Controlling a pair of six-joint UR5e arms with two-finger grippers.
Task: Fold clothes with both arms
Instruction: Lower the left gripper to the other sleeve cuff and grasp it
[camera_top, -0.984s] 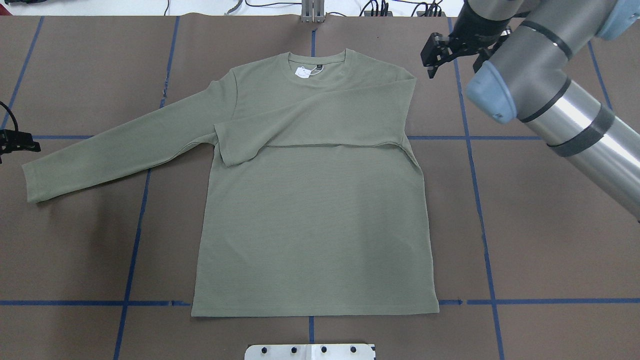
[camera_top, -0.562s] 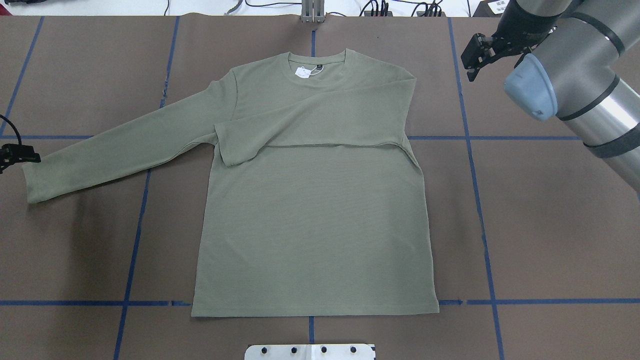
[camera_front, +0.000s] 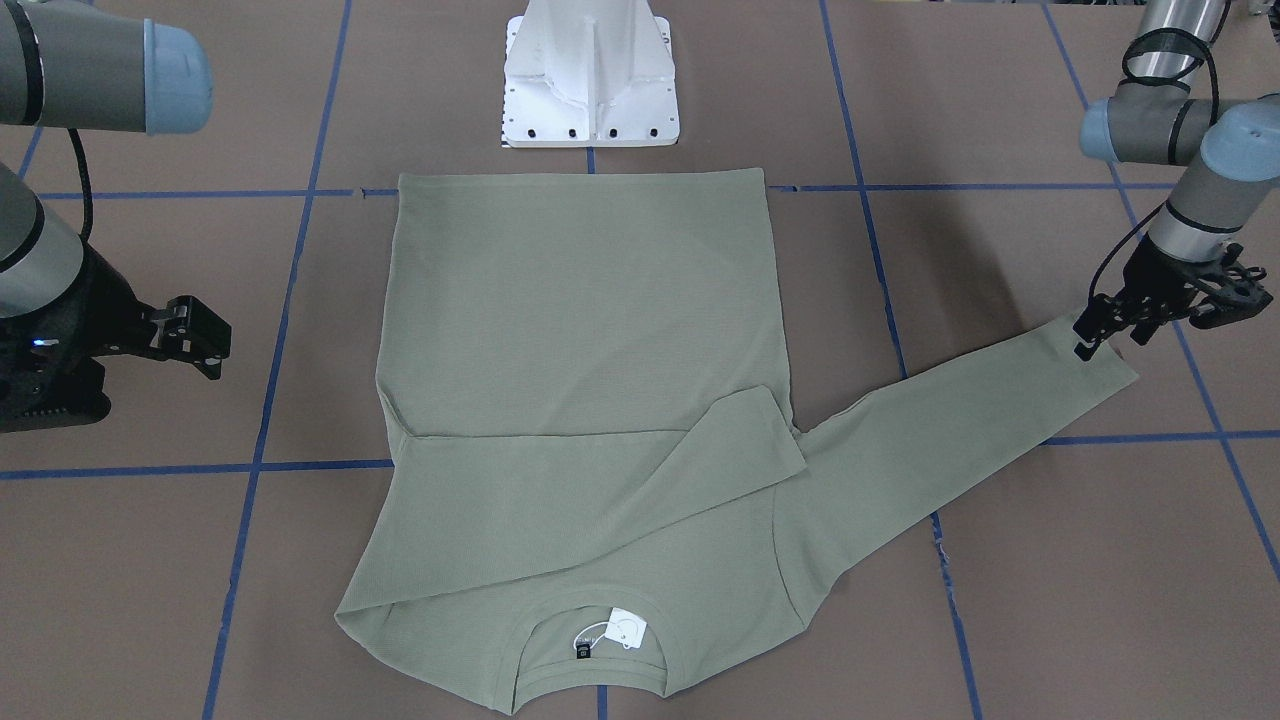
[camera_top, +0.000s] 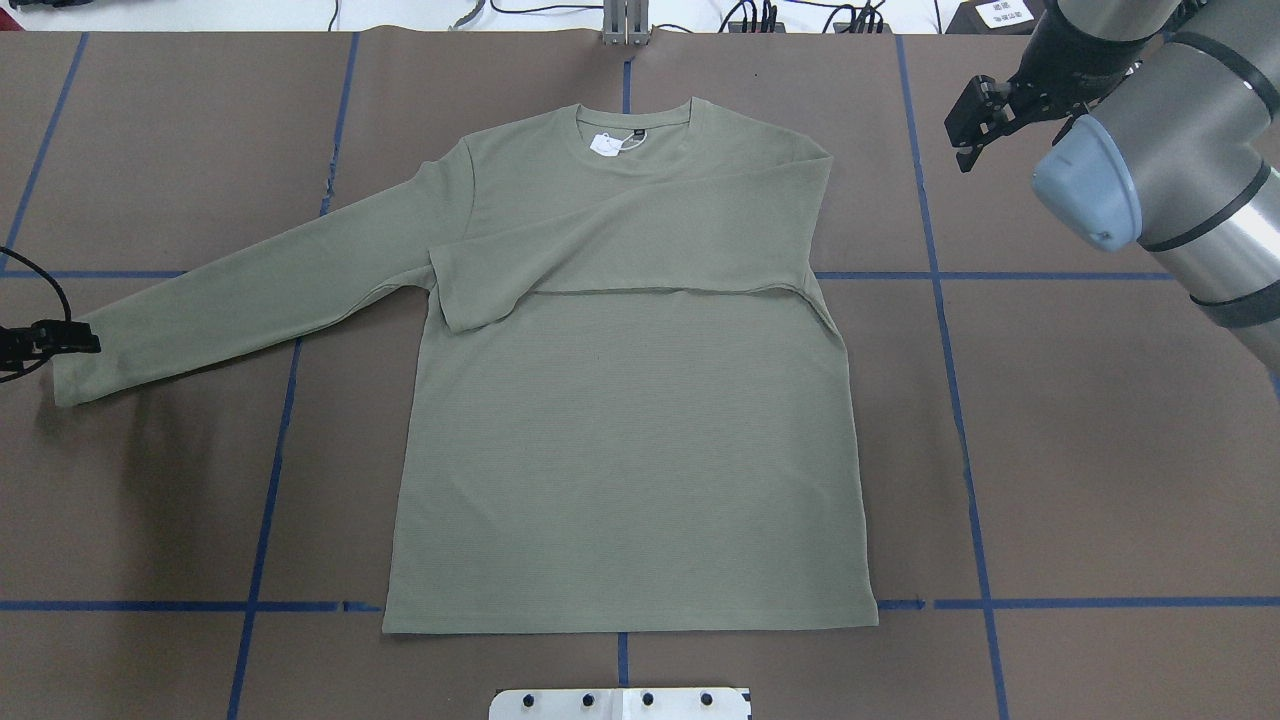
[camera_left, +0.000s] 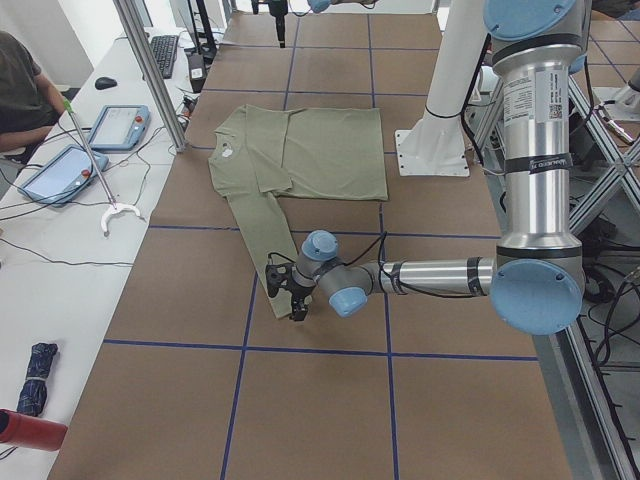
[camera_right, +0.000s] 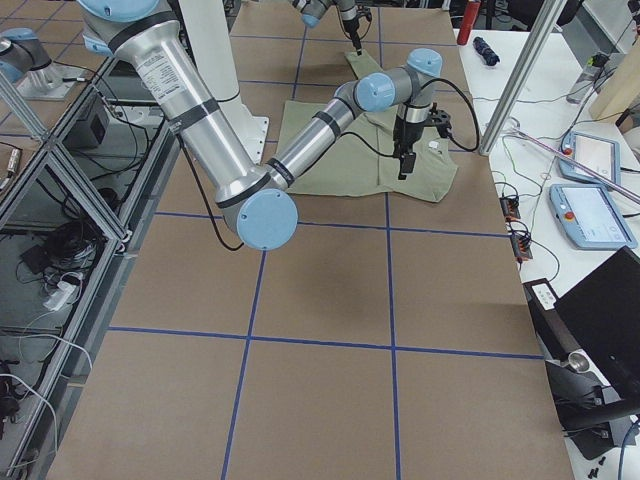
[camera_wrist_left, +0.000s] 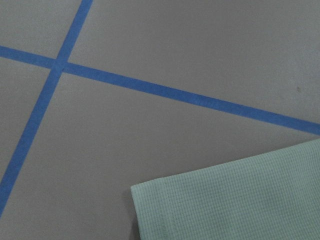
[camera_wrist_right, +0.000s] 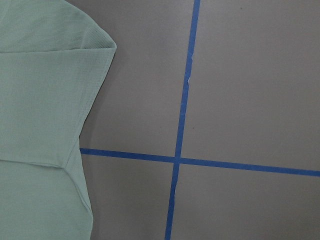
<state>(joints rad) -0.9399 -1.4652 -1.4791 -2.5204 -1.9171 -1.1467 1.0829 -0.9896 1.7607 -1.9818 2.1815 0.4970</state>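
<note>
Brown table (camera_top: 1100, 450) crossed by blue tape (camera_top: 1050, 275); sage-green shirt (camera_top: 630, 450) lies flat on it, 1 sleeve (camera_top: 250, 300) outstretched

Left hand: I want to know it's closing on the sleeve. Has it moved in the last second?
Yes. In the overhead view the left hand left the blue tape line, moving toward the robot to the sleeve cuff.
</note>
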